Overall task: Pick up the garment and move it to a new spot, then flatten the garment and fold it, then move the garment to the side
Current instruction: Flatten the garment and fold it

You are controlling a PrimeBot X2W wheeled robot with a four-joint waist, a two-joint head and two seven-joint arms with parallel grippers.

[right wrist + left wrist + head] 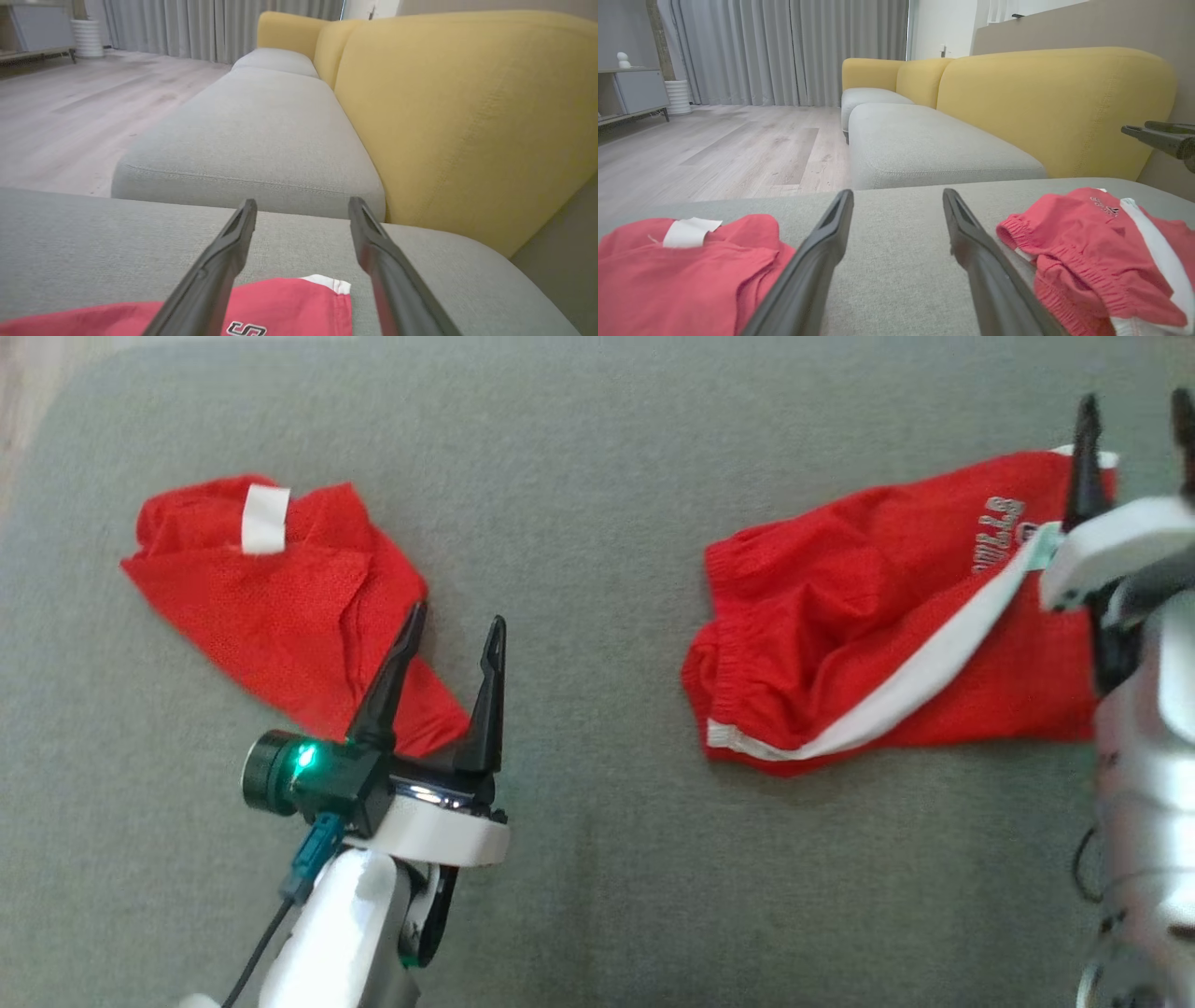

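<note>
Lying crumpled, red shorts (840, 616) sit beneath the spread right pincer (1134, 399).

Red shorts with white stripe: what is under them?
The red shorts rest on the grey cushion. Their bunched folds hide whatever may lie beneath. The right tool, open, hangs over one corner.

A home living room: yellow-backed sofa (1055, 107), grey curtains (784, 51), wooden floor (714, 149).

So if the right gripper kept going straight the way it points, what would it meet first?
Likely the neighbouring seat cushion. The open right gripper points past the red shorts, low over the near cushion under them; depth is unclear, so it might graze that first.
</note>
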